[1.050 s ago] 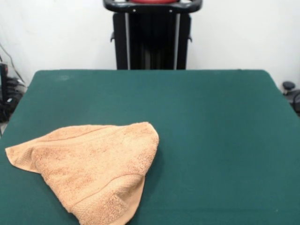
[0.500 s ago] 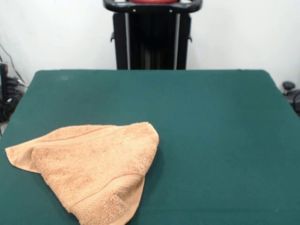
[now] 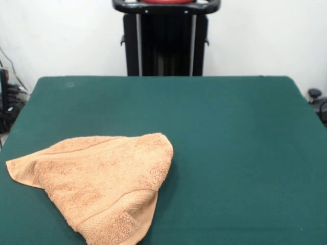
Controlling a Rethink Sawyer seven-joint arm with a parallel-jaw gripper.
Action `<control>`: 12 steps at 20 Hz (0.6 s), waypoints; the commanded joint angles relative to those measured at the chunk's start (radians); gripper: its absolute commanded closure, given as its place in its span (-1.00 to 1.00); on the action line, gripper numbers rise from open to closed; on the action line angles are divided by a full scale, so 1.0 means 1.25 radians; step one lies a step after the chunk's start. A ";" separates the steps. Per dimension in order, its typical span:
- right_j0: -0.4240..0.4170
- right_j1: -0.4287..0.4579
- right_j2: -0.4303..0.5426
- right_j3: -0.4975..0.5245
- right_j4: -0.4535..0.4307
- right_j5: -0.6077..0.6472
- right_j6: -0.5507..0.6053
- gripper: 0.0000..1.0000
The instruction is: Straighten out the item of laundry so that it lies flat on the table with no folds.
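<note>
Finding no gripper anywhere in the front view, and so being unable to tell whether open or closed; seeing only the black pedestal [image 3: 166,46] beyond the far edge of the table [image 3: 230,153]. Looking down across bare green cloth to the towel [image 3: 102,184], lying crumpled toward the near left of the table, well apart from the pedestal and reaching the picture's bottom edge. Noting a rough triangle rather than a rectangle: folded over on itself, tapering to a pointed corner [image 3: 13,168] at the left, rounding to a soft hump [image 3: 161,140] at the upper right, showing a ribbed band [image 3: 115,217] along the lower flap. Judging the terry cloth to be light, thick, soft and wholly limp, likely draping and sagging from any single pinch, probably clinging a little to the green cloth rather than sliding freely, and being in no danger of breaking. Judging the pointed corner to be offering the best hold, being a thin free edge lying clear on the table; reckoning the banded flap as a second hold for peeling the upper layer back. Expecting a pinch in the fluffy middle to be catching both layers at once, dragging the fold along instead of opening it.
</note>
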 commanded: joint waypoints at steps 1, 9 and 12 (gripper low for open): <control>0.107 0.133 -0.029 0.116 0.122 0.168 0.142 -1.00; -0.032 0.044 0.047 0.118 0.010 0.075 0.093 -1.00; -0.211 -0.063 0.150 0.098 -0.169 0.036 0.070 -1.00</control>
